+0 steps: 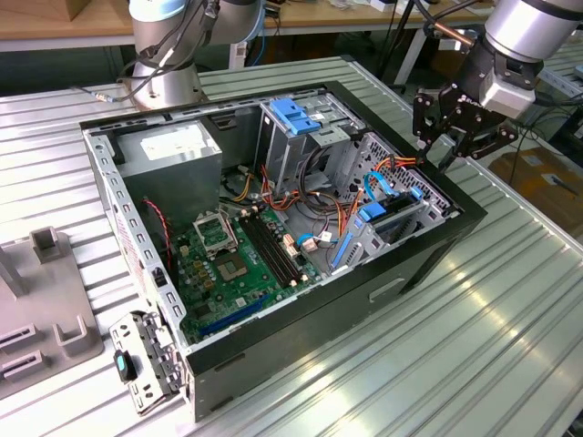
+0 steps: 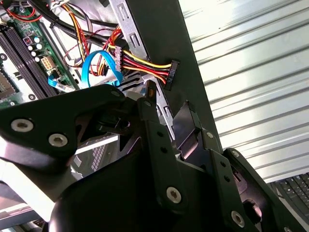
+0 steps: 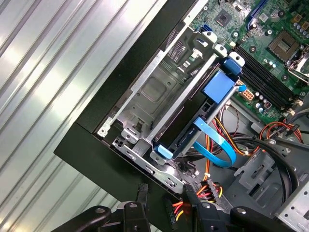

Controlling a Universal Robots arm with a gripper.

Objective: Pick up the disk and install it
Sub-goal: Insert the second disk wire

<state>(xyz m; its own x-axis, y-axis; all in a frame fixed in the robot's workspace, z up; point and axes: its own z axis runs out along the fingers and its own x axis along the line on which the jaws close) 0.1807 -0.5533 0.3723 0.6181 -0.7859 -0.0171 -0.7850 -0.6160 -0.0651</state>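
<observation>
Disk: the disk was a flat dark drive in a bright blue plastic carrier with blue end tabs; in the first wrist view it sat slotted in the grey metal drive cage at the front corner of the computer case, with a light blue flat cable curling off its end.
Hand: the hand hung above the case's edge, near the exterior view's right, just over the corner beside the cage; its black fingers stood apart with nothing between them. It held nothing and touched neither the disk nor the case, as far as could be seen.
Near the hand: in the second wrist view a bundle of red, yellow and black power wires ended in a black plug by the case wall, close below the fingertips.
Case: it lay open on its side, showing a green motherboard, a grey power supply and a ridged blue latch piece.
Surface: a ribbed metal table carried the case, with a grey fixture at the exterior view's left.
Room: wooden benches and cables stood behind.
</observation>
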